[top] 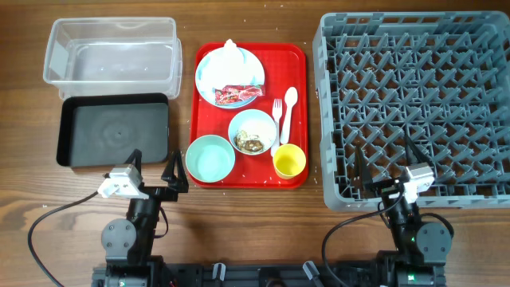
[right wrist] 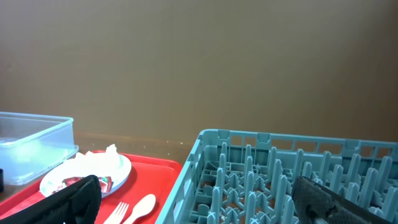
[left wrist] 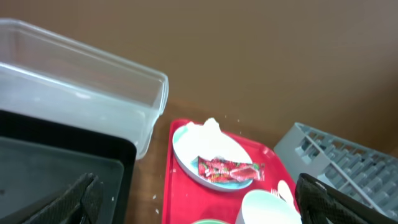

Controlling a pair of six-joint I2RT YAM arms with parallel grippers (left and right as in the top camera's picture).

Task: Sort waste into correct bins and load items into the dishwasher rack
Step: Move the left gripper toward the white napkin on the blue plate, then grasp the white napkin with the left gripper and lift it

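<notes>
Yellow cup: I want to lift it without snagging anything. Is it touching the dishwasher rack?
Apart. Overhead view shows the yellow cup on the red tray, with the tray's rim and bare table between it and the dishwasher rack.

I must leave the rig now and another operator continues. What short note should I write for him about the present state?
Left tool: open, empty, over the table by the near corner of the black tray.
Right tool: open, empty, over the near edge of the rack.
All items sit on the red tray: the plate carrying the napkin and wrapper, the bowl with food scraps, the empty bowl, the yellow cup, the fork and the spoon.
The clear tub, black tray and rack hold nothing.
Done: nothing.
Left: all waste into bins, all dishes into the rack.
</notes>
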